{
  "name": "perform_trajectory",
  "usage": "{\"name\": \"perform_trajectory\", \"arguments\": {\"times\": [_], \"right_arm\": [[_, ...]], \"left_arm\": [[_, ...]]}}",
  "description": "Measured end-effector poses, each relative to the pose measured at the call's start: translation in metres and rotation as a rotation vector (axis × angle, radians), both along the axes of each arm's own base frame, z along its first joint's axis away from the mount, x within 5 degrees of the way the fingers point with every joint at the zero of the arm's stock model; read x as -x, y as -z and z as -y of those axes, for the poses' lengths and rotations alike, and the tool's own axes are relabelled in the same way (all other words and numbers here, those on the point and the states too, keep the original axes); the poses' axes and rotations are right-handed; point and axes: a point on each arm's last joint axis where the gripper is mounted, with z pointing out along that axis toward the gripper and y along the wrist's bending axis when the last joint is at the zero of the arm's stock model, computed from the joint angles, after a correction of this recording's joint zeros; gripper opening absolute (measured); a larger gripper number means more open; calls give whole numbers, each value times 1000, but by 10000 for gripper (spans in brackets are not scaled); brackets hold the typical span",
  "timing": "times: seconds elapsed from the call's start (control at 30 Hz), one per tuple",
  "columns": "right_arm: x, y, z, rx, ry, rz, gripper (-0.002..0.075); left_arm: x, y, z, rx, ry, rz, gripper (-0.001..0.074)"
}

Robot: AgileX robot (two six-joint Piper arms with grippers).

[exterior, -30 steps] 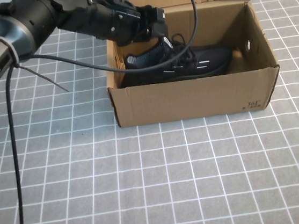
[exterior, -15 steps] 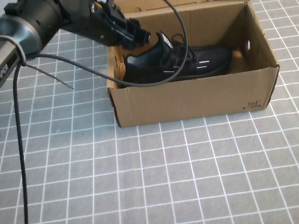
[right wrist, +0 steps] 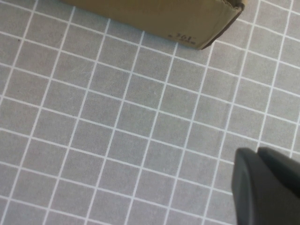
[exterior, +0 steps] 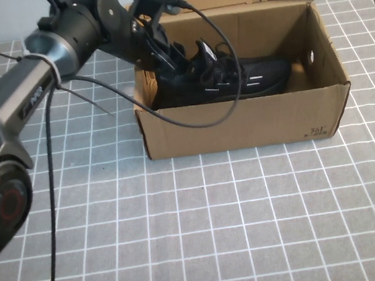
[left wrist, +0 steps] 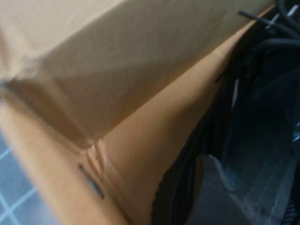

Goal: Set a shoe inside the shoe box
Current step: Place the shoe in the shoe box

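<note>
Two arms are on record, and only the left one is at work. Left gripper (exterior: 169,53) is reached in over the left end of the shoe box (exterior: 240,124), low at the heel of the shoe (exterior: 228,78). Its jaws are hidden behind the wrist in the high view, and the left wrist view shows one dark finger (left wrist: 213,187) against the shoe's mesh without showing the other; whether they are released or grasping the heel cannot be told. The arm's cable loops down across the box front.

Shoe lies inside the shoe box, on its sole, heel toward the left wall and toe pointing right, with spare floor beyond the toe. Judged from this position, placement is essentially complete; the arm's low, slanted reach looks suited to settling the heel against the left wall.

Box stands on the grey gridded surface (exterior: 218,232) with its lid flap upright at the far side, leaving the top open for access.

Right gripper (right wrist: 267,187) hangs above bare surface just off the box's right front corner, jaws clenched on nothing. It appears parked clear of the work. A withdrawal of the left arm risks snagging laces or cable on the box rim.
</note>
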Motion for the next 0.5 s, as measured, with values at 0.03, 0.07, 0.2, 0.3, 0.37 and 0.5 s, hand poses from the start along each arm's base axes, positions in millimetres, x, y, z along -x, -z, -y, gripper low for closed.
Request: {"name": "perform_trajectory", "arguments": {"times": [0.03, 0.07, 0.2, 0.3, 0.37, 0.5], "right_arm": [[0, 0, 0, 0, 0, 0, -16], [0, 0, 0, 0, 0, 0, -16], [0, 0, 0, -2, 0, -1, -16], [0, 0, 0, -2, 0, -1, -16], [0, 0, 0, -1, -2, -1, -16], [0, 0, 0, 1, -5, 0, -16]], "left_arm": [[0, 1, 2, -5, 8, 10, 311], [0, 3, 5, -10, 19, 17, 310], [-3, 13, 12, -22, 36, 42, 310], [-5, 18, 12, -50, 64, 61, 310], [-6, 20, 13, -66, 82, 77, 310], [-8, 23, 13, -84, 110, 107, 309]]}}
